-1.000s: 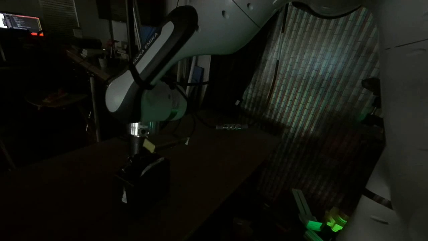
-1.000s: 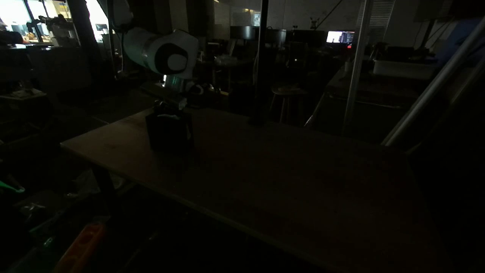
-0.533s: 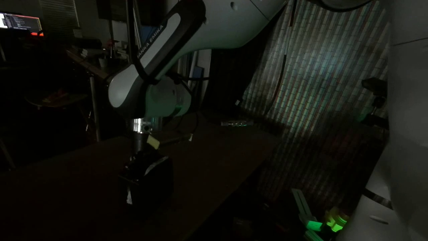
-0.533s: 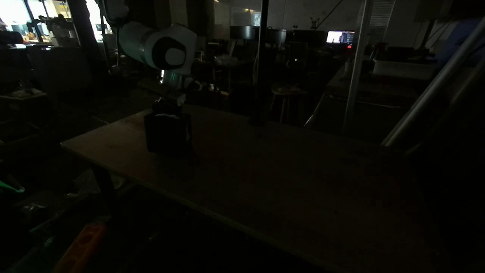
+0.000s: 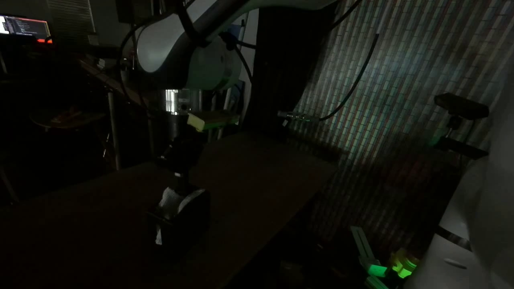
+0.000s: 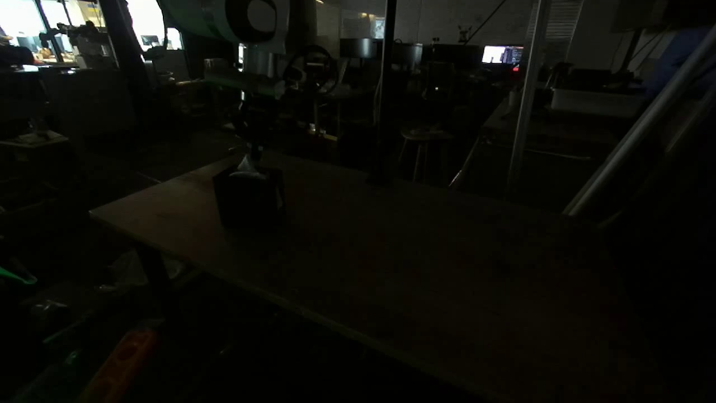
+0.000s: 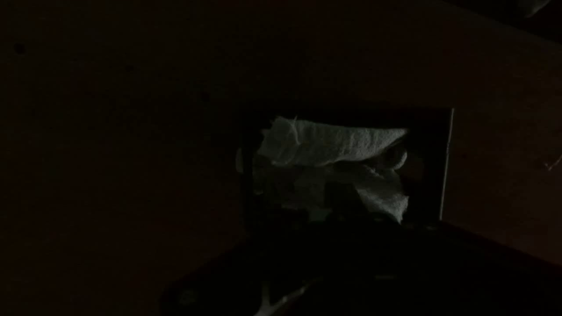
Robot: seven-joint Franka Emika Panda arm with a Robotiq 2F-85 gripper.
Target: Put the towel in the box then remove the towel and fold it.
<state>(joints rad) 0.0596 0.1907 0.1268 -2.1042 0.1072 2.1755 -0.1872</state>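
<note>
Gripper (image 5: 182, 188): points straight down over the middle of the box (image 5: 190, 218); looks pressed together at the tips, most likely holding nothing, though too dark to be sure; hangs centred over the opening, presumably to rise without scraping the box's walls.

Towel: lies mostly inside the box; shows in a peak above the rim, just beside the tips, in both exterior views; lies along one long wall of the box in the wrist view, crumpled below; bunched like that, probably, for want of room to spread flat.

Box: stands upright on the table (image 6: 391, 240), open side up, to suit a reach from above; shows a pale patch (image 5: 158, 236) on one end, impossible to name as cloth or marking in such gloom.

Judged to be at the removal step, with folding not yet begun; calls next for opening the fingers and grasping the towel, then a straight lift until wholly clear of the box, then a lowering onto the table well apart from the box, for a flat place to fold; could snag on the rim and tip the box; could slip loose, if caught by only a thin pinch; should handle limply, trailing loose ends over the rim.
</note>
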